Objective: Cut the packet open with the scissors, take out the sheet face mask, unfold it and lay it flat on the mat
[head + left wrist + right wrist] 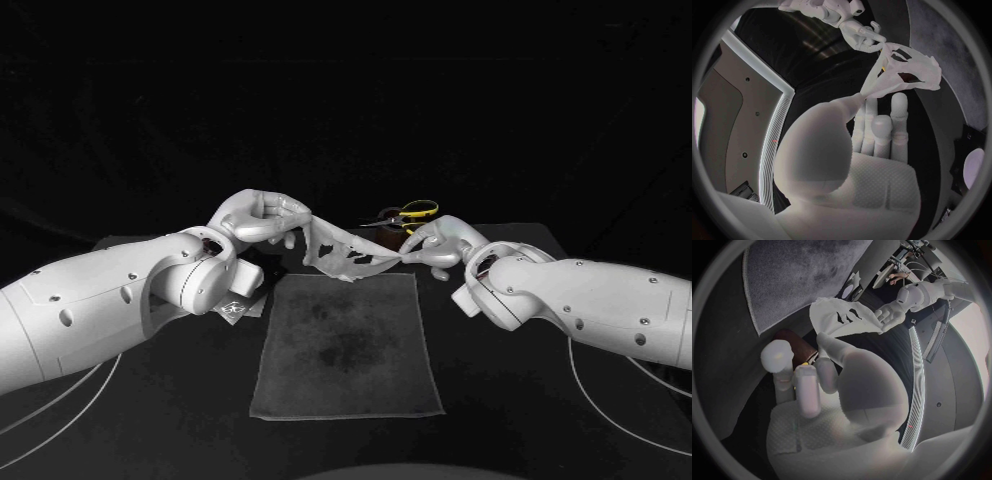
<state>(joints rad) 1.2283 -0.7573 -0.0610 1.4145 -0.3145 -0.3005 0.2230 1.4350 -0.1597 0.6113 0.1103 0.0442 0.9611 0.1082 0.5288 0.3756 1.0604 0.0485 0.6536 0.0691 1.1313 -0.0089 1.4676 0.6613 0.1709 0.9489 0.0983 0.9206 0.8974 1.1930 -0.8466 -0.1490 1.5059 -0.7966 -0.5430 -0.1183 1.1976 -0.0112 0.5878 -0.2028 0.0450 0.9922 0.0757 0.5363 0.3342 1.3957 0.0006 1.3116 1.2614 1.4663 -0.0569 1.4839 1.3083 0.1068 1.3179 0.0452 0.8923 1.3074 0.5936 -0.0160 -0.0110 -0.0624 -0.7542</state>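
Between left hand (pixel 264 218) and right hand (pixel 440 245): thin white sheet face mask (pixel 343 250), each hand pinching one edge. Mask sags, part-folded, above far end of grey rectangular fabric mat (pixel 346 345).

Risks:
- uneven pull tears sheet at cut-outs
- slack lets it fold on itself
- early release drops it on black bench (pixel 490 410)

Pale crumpled packet (pixel 240 306) below left wrist, mask out of it, inside not visible.

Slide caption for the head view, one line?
Left hand and right hand hold the face mask spread between them near the far edge of the mat, scissors behind.
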